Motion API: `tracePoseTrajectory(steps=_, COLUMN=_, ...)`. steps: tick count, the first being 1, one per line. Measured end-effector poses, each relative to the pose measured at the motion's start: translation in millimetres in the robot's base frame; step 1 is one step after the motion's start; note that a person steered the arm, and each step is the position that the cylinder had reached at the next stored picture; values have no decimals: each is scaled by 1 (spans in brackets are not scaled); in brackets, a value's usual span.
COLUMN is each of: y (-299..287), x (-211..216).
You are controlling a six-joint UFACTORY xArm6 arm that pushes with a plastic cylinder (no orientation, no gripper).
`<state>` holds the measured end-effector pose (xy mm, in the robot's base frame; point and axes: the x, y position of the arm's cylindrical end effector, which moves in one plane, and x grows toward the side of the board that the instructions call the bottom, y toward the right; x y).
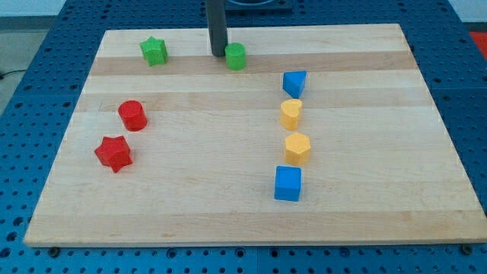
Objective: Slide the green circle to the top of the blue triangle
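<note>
The green circle (236,56) stands near the top of the wooden board, a little left of centre. My tip (218,54) is just to its left, touching or almost touching it. The blue triangle (294,82) lies to the lower right of the green circle, at the top of a column of blocks. The green circle is up and to the left of the triangle, with a clear gap between them.
Below the blue triangle are a yellow block (291,114), a yellow hexagon (297,148) and a blue square (288,183). A green star (154,52) is at the top left. A red circle (132,115) and a red star (113,153) are on the left.
</note>
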<state>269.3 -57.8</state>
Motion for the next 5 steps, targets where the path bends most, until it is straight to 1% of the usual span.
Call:
tracePoseTrajectory(steps=1, y=-29, x=19)
tracePoseTrajectory(steps=2, y=-13, x=34)
tracePoseTrajectory(steps=3, y=58, x=1)
tracePoseTrajectory(steps=4, y=100, x=-9)
tracePoseTrajectory(steps=5, y=100, x=-7)
